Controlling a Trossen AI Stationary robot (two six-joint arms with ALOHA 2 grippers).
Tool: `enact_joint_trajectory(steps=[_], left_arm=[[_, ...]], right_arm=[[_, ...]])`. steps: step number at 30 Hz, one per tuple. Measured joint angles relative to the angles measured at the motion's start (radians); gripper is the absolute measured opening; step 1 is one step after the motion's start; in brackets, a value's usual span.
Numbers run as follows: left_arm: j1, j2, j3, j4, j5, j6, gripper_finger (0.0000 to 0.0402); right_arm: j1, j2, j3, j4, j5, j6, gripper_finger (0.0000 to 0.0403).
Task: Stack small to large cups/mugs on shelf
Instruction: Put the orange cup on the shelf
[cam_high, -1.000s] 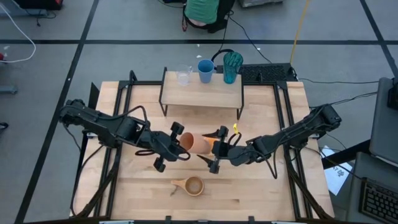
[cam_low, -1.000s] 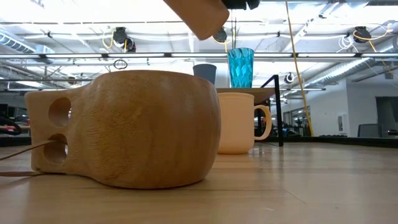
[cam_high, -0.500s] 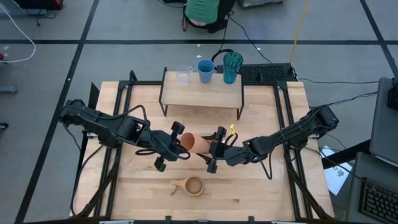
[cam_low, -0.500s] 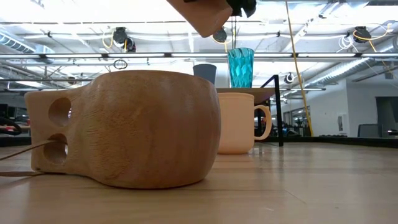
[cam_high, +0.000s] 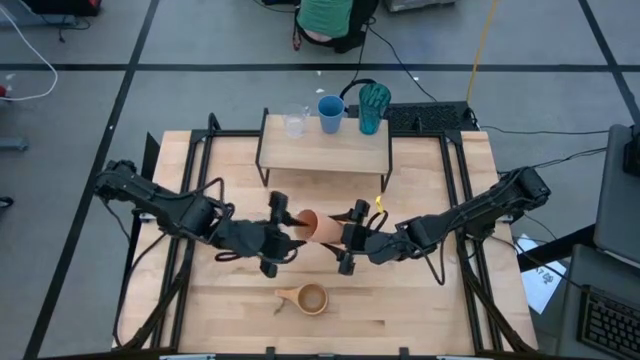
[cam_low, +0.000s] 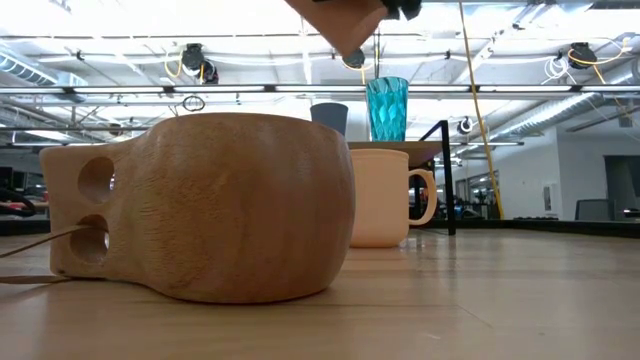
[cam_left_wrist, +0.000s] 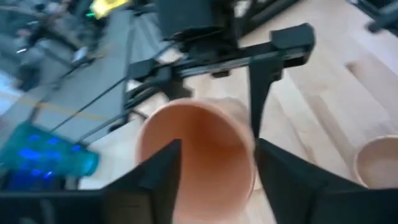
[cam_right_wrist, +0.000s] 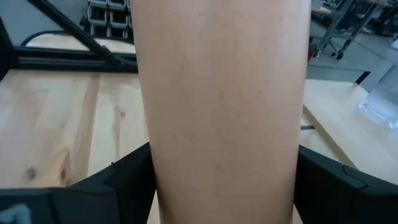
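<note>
Tabletop mid-air — orange-brown tumbler; left hand open at rim; right hand pinching base

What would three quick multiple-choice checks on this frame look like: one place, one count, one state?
1. Where is the tan wooden cup?
A. on the shelf
B. on the table
C. in the right jaws

2. How many vessels stand on the shelf?
A. one
B. three
C. five

3. The orange-brown tumbler is:
A. upright on the table
B. on the shelf
C. held in the air, tipped sideways

Answers:
1. B, it sits on the tabletop, apart from the shelf.
2. B, the clear glass, blue cup and teal tumbler.
3. C, the right jaws grip it over mid-table, with the left jaws open at its rim.
</note>
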Motion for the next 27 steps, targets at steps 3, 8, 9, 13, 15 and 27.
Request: enact_joint_trajectory(steps=[3,8,9,13,15,27], left_arm=[[-0.040,-0.028,0.001,0.015,-0.105,-0.070,0.0239],[-0.115,-0.071,-0.006,-0.062,-0.215,-0.299,0.0249],[-0.132,-0.077,-0.020,-0.083,-0.248,-0.343,0.0246],[-0.178,-0.078,-0.130,-0.108,-0.384,-0.505,0.0224],[-0.186,-0.079,-0.198,-0.089,-0.414,-0.584,0.0214],[-0.053,-0.073,-0.505,0.719,-0.079,-0.549,0.0240]], right_arm=[[0.022,-0.027,0.000,-0.078,-0.004,0.026,0.0288],[0.070,-0.065,-0.013,-0.113,-0.005,0.037,0.0289],[0.076,-0.072,-0.029,-0.086,-0.005,0.036,0.0289],[0.098,-0.128,-0.156,0.124,-0.006,-0.004,0.0289],[0.101,-0.159,-0.250,0.320,-0.015,-0.044,0.0289],[0.026,-0.200,-0.616,1.173,-0.248,-0.126,0.0290]])
